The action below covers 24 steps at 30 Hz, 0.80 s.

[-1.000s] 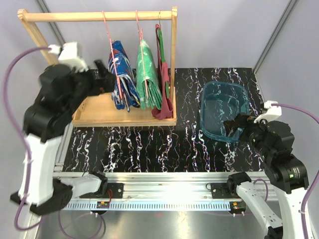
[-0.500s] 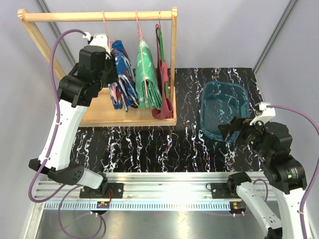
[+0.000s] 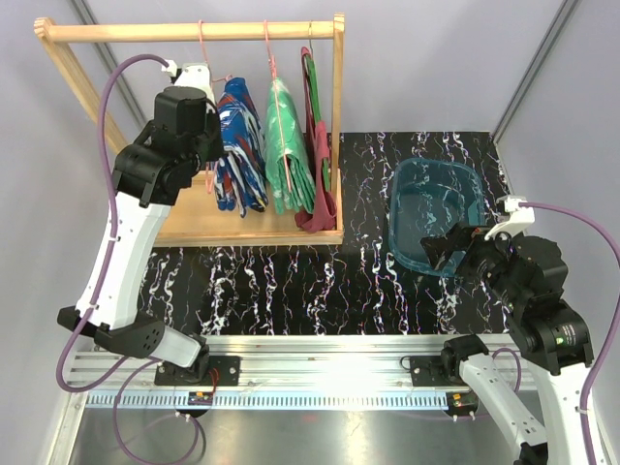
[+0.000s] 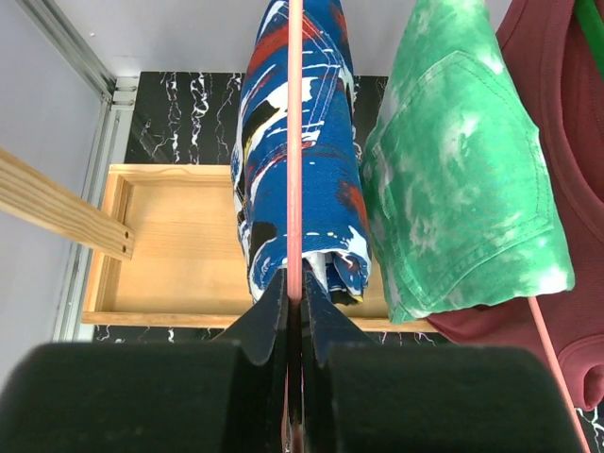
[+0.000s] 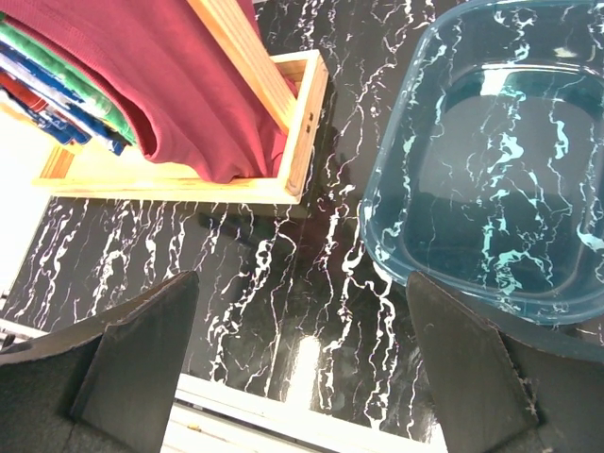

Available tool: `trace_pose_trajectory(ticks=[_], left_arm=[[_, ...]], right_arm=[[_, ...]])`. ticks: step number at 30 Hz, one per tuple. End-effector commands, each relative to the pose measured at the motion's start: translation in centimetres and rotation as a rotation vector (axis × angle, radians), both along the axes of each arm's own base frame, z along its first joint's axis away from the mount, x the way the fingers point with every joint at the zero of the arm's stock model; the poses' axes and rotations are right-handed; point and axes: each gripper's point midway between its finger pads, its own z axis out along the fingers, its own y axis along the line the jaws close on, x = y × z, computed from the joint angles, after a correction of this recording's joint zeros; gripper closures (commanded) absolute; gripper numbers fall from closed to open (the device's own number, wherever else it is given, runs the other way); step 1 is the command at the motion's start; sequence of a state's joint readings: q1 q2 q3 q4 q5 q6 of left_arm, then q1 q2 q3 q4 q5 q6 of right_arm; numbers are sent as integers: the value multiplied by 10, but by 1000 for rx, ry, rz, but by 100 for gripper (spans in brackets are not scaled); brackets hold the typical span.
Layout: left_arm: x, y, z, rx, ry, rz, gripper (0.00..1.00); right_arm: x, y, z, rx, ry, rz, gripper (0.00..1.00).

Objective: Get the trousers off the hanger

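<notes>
While my left gripper [image 4: 294,283] reaches up at the wooden rack [image 3: 194,31], its fingers are pressed together on the thin pink hanger [image 4: 294,142], which runs straight away from the pinch. The blue trousers [image 4: 326,142], splashed with red and white, are draped over that hanger directly ahead of my fingertips, folded cloth falling on both sides of the wire. Just to the right of them hang the green trousers [image 4: 462,189], mottled with white, touching a maroon garment [image 4: 557,113] further right. Beyond the blue pair lies the rack's wooden tray [image 4: 170,236]. My right gripper [image 5: 302,278] is well apart from the rack, fingers spread wide and holding nothing, over the black marbled table [image 5: 142,236], with a clear teal bin [image 5: 491,170] ahead and to its right.
</notes>
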State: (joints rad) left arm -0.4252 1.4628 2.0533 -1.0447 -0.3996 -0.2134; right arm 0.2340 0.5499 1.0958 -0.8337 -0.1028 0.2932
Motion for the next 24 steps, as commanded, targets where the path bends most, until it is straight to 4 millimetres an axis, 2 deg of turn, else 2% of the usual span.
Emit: trace_pose_trajectory(ticks=[1,5,9,14,18,20,21,23,24], left_arm=[[6,-2,38,-71,-135,11,100],[2,-12,68,-163,-245,-40,100],[-6,-9,96,-222,-342,-40,100],[-12,-4,128,-254,-440,-34,100],[-13,-6,143,-278,-479,-47,100],[-14,-6,152,-295,-507,-49,100],[-16,-6,159,-301,-527,-51,100],[-12,-7,161,-299,-527,-48,100],[-12,-6,164,-294,-532,-48,100]], right_arm=[[1,8,19,24,-68,45,0],[0,10,33,21,-102,61,1],[-3,9,48,26,-131,63,1],[-6,12,56,22,-153,87,1],[-8,20,73,7,-187,149,1],[-1,21,75,-5,-174,148,1],[-1,20,82,-9,-187,148,1],[5,21,85,-17,-177,148,1],[5,21,92,-17,-195,148,1]])
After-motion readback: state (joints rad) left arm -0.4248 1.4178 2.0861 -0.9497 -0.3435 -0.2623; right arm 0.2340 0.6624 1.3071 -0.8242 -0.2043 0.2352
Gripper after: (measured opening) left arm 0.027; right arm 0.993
